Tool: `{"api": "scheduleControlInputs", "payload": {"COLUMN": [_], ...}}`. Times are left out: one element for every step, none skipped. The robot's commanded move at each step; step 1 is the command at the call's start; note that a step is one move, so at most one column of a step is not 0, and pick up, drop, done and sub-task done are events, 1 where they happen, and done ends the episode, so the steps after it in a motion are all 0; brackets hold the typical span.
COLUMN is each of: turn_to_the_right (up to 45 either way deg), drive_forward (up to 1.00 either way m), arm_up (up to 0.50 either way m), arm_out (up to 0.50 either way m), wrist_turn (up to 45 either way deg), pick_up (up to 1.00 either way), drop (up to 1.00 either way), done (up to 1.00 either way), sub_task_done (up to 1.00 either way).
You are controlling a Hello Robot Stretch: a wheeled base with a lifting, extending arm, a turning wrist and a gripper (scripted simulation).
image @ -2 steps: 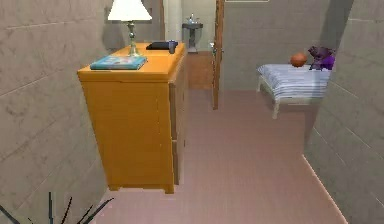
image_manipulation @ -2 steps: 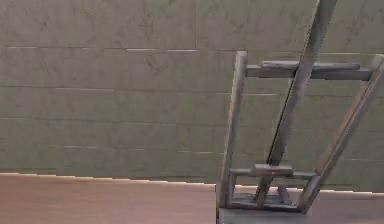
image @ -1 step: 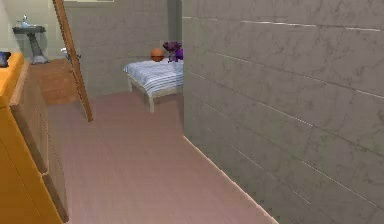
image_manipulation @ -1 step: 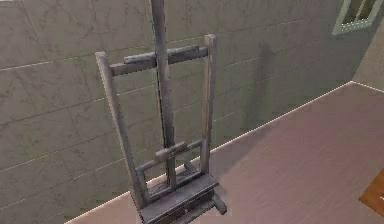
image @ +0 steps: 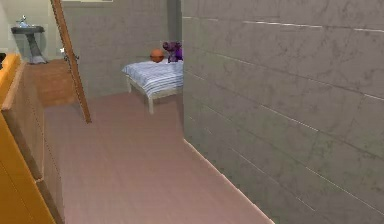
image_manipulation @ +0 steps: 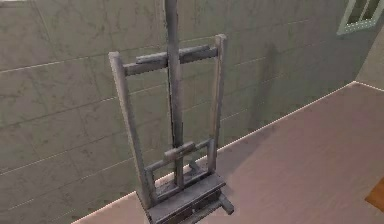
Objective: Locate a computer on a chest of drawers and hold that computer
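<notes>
Two stretches of grey tiled wall bound a pinkish-brown floor. In the arm side view a tall grey wooden easel stands against the wall, with a green-framed window at the top right corner. Ahead, open floor runs between an orange-brown wooden cabinet at the forward view's left edge and the wall, toward a blue-striped bed and an open brown wooden door. Where the computer lies, and the gripper's state, cannot be told.
</notes>
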Motion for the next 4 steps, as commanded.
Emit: {"api": "scheduleControlInputs", "payload": {"turn_to_the_right": [-18.0,0.0,-12.0,-3.0], "drive_forward": [0.00,0.60,0.00,0.00], "arm_up": [0.00,0.00,0.00,0.00], "arm_out": [0.00,0.00,0.00,0.00], "wrist_turn": [0.0,0.0,0.0,0.0], "pick_up": [0.00,0.00,0.00,0.00], "drop": [0.00,0.00,0.00,0.00], "done": [0.00,0.00,0.00,0.00], "sub_task_done": [0.00,0.00,0.00,0.00]}}
